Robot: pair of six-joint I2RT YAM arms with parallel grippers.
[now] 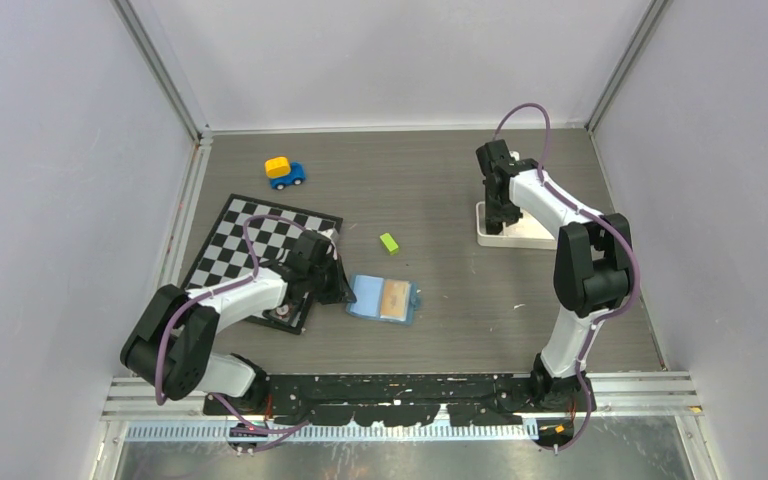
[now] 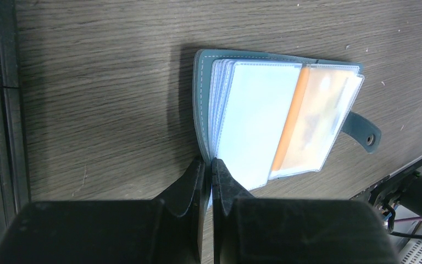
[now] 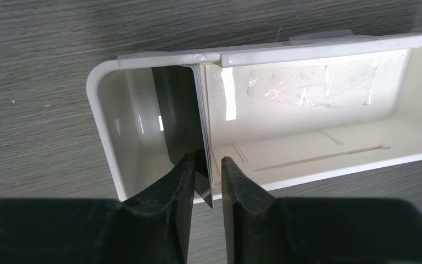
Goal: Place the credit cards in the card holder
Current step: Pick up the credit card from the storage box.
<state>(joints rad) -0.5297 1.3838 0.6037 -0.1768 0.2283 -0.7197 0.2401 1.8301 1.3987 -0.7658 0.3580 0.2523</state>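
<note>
Right hand [image 3: 207,159] narrowly straddles glossy upright credit cards [image 3: 178,110] (in a white tray [image 3: 101,104]); left hand [image 2: 209,160] pinches stitched card holder [image 2: 200,93].

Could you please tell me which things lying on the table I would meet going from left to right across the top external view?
checkerboard → toy car → card holder → green block → white tray
</note>
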